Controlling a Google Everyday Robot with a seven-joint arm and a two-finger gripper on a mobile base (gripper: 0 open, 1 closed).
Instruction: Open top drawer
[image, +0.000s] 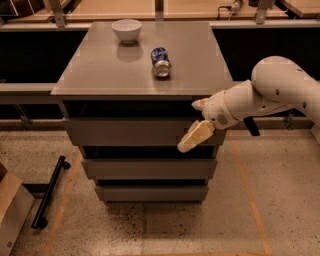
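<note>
The top drawer (125, 131) is the widest grey flat front just under the cabinet's grey top, with a dark gap above it. My gripper (195, 121) sits on a white arm coming in from the right, at the right end of the top drawer's front. Its fingers are spread apart: one cream finger (192, 137) slants down across the drawer face, and the other (200, 104) is up at the dark gap above the drawer. Nothing is held. Two shorter drawers, the middle one (149, 168) and the bottom one (150, 192), lie below.
A white bowl (126, 29) and a blue can (160, 61) lying on its side rest on the cabinet top (100, 70). A black bar (48, 192) lies on the speckled floor at left, beside a cardboard box (10, 210). Dark shelving runs behind.
</note>
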